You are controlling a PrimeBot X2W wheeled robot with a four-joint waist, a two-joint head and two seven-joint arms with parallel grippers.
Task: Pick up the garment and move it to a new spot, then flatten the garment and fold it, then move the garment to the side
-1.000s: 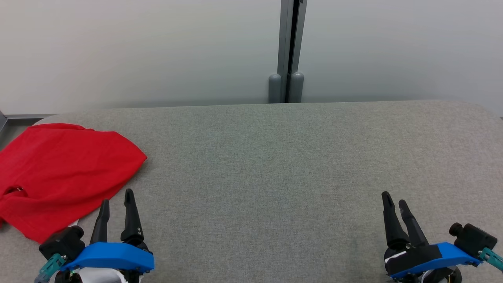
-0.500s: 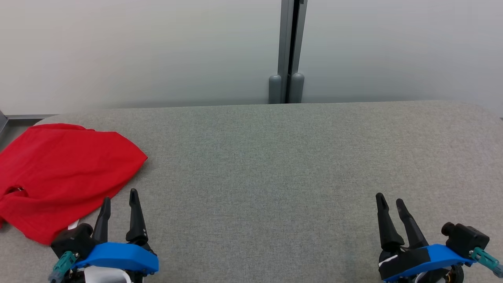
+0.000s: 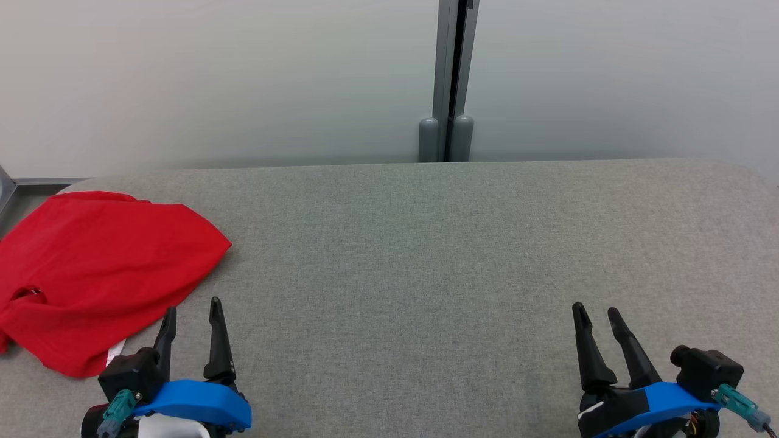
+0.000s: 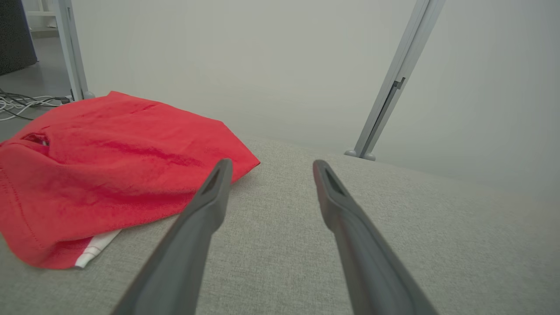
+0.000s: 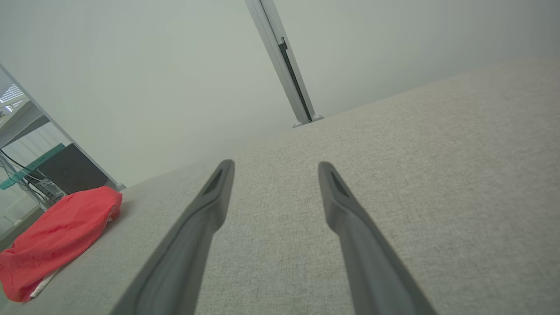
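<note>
A red garment (image 3: 97,274) lies crumpled at the far left of the grey fabric table (image 3: 426,243), with a white label peeking out under its near edge. My left gripper (image 3: 192,307) hovers open just right of the garment's near corner, apart from it. In the left wrist view the garment (image 4: 100,166) spreads to the left of my open left gripper (image 4: 270,165), whose left finger overlaps its edge in the picture. My right gripper (image 3: 597,310) is open at the lower right, far from the cloth. The right wrist view shows the garment (image 5: 57,236) far off at the left beyond my open right gripper (image 5: 275,164).
A grey post (image 3: 450,79) stands against the pale wall behind the table's far edge. Cables (image 4: 22,105) lie on the floor past the table's left end, near a metal frame leg (image 4: 72,48). A dark box (image 5: 70,170) sits beyond the table's left end.
Both grippers have drawn back toward the bottom of the head view, the left drifting right and the right drifting left. The garment has not moved.
</note>
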